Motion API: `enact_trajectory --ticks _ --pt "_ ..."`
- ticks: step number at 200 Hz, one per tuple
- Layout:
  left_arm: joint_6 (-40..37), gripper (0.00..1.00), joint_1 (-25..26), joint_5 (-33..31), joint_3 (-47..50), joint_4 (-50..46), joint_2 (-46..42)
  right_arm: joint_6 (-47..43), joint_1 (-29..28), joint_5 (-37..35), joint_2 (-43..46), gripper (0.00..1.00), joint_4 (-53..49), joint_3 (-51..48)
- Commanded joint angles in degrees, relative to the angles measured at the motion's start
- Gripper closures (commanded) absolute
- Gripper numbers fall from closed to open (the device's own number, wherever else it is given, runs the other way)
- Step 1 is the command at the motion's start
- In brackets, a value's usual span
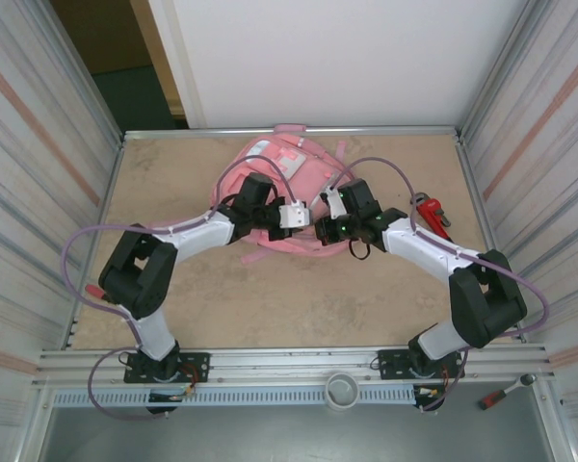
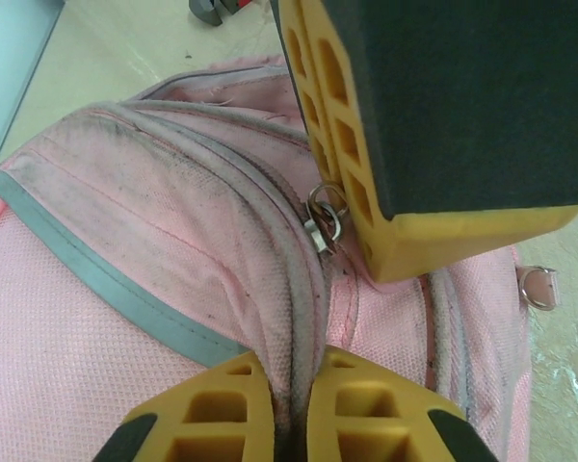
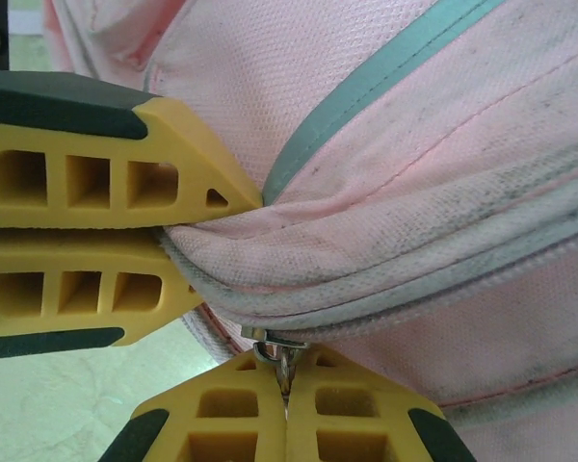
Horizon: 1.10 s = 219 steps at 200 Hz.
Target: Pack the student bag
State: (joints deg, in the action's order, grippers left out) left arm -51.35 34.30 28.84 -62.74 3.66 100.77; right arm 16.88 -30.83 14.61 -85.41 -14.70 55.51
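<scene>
1. Yellow ribbed fingers of the left end effector are pinched narrow on a fold of pink fabric beside the zip seam, so it holds the student bag itself.
2. Right end effector is closed tight too. Its fingertips are clamped on the small metal zip pull, just beside the left one's pinch.
3. Along the seam between the two grips the zip looks closed; no gap into a pocket shows in either wrist view.
4. The student bag lies at the middle of the far edge of the surface. Its top loop reaches that edge and its straps trail toward the near side.
5. A red pipe wrench rests near the right edge, apart from the bag.
6. Judged from this, the task is at an early stage — the bag is braced and the pull gripped, but the pocket is not yet opened and nothing has visibly gone in. Opening, loading and closing all seem left to do — what is to be loaded I cannot tell.
</scene>
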Motion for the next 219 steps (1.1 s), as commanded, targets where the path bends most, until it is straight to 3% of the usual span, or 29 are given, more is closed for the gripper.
enact_trajectory --ticks 1,48,94,155,181,212,219 --pt "-1.9 1.00 -0.6 0.8 2.7 -1.2 -2.5 3.6 0.7 -10.5 2.9 1.00 -7.1 1.9" --pt "-5.7 1.00 -0.8 0.9 4.1 -2.5 -3.3 3.5 1.3 -17.9 3.8 1.00 -10.6 3.7" --pt "-7.7 1.00 -1.3 1.7 4.9 -3.5 -4.4 2.4 4.5 -18.6 4.3 1.00 -11.8 4.2" --pt "-8.5 1.00 -2.8 6.0 9.7 -0.9 -8.0 -0.9 9.6 -11.0 2.3 1.00 -11.9 6.5" --pt "-7.1 1.00 -2.9 5.3 9.5 -0.7 -7.7 -5.8 4.7 -1.7 5.3 1.00 -6.3 3.5" --pt "-5.9 1.00 -2.9 6.4 9.9 1.1 -7.6 -4.3 4.8 7.7 9.4 0.64 -0.5 -2.8" --pt "-5.8 1.00 -2.9 6.5 9.8 1.1 -7.5 -4.1 5.0 8.9 9.3 0.60 0.3 -3.3"
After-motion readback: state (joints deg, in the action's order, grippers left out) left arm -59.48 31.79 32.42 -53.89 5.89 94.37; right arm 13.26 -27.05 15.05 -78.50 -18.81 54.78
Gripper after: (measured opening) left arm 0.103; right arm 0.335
